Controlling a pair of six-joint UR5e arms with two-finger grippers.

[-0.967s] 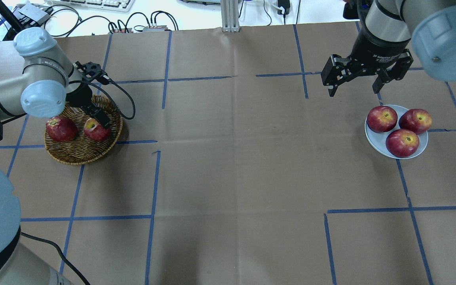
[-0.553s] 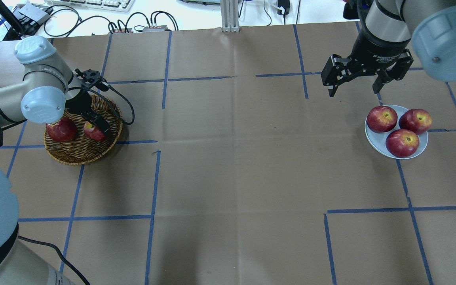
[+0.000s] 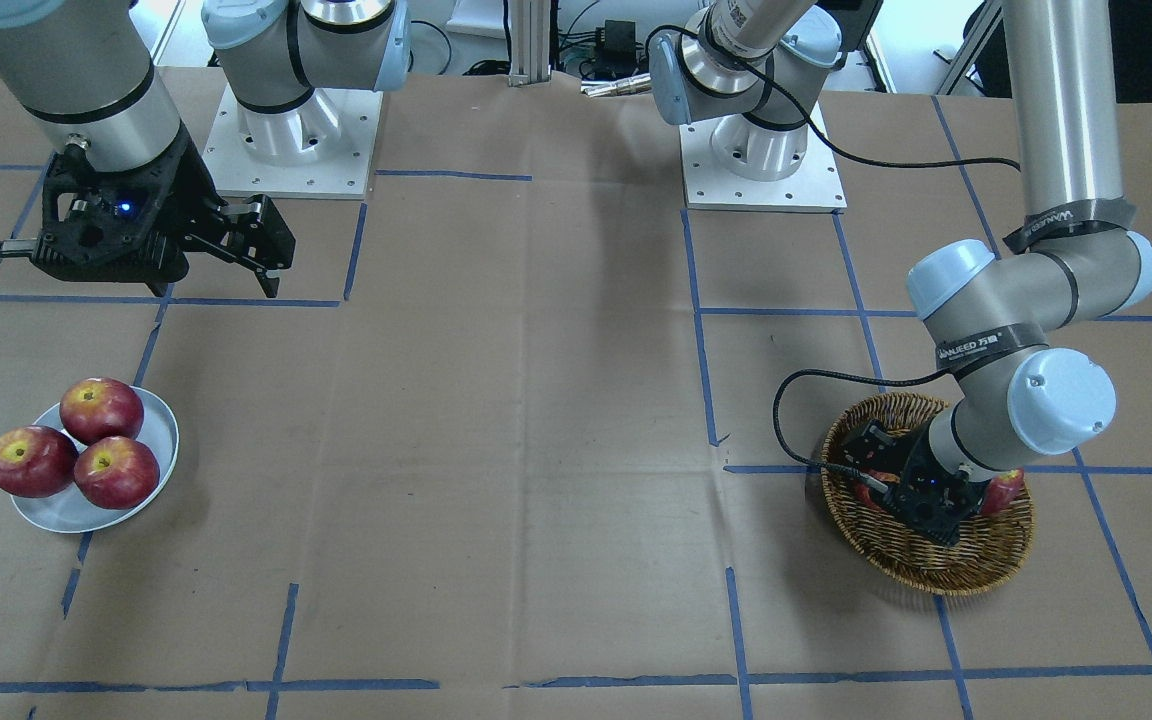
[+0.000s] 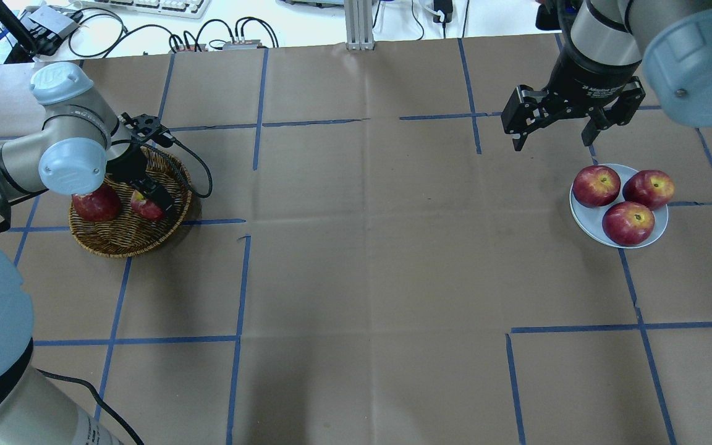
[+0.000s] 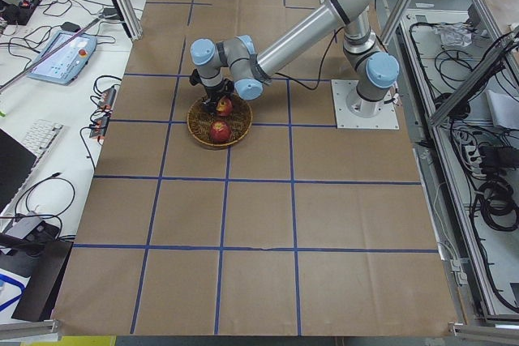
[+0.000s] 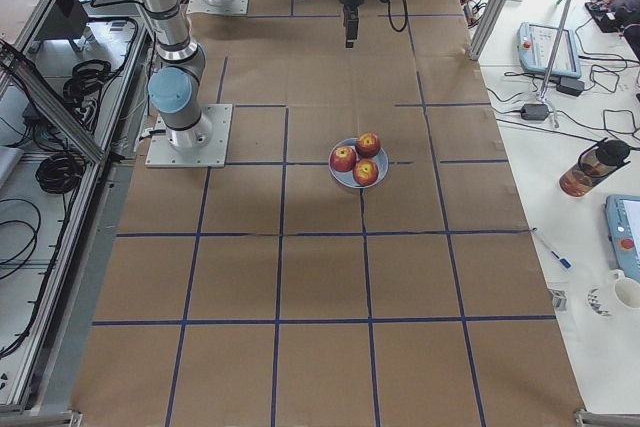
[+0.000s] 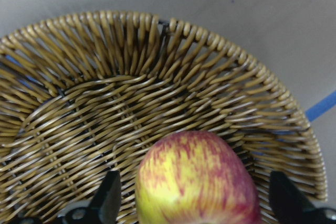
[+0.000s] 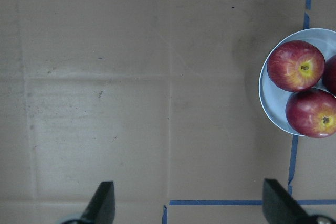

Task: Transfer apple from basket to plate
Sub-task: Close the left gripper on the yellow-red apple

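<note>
Inside the basket (image 4: pixel 118 247), at its left side, a dark red apple (image 4: pixel 93 207) is sitting half under the arm's elbow. Just to that fruit's right, close to the basket's right wall, the apple (image 7: pixel 195 174) is lying on the weave. The left gripper (image 7: pixel 195 198) is reaching down over it with its jaws spread wide, one finger (image 7: pixel 109 200) on each flank. Wicker is showing in both gaps, so nothing is being gripped yet.

The likely trouble is starting here. If the jaws are closing off-centre, the round fruit could be rolling out toward its dark neighbour. A fingertip going too low could be snagging the weave and dragging the light basket along.

Moving right from the basket, the paper-covered table (image 4: pixel 362 247) is lying between the two work spots. Well to the basket's right, the right gripper (image 4: pixel 554 131) is hanging wide apart and carrying nothing. Farthest from the basket, the plate (image 4: pixel 583 217) is already bearing three red apples (image 4: pixel 628 224), which are leaving little bare surface. A fourth set down there could be nudging one over the shallow rim or rolling off itself.

In the wrist view the apple is showing a broad yellow patch on its left, with red streaks running through it and thickening into mottled red on its right. Its skin is looking smooth, and probably slippery.
</note>
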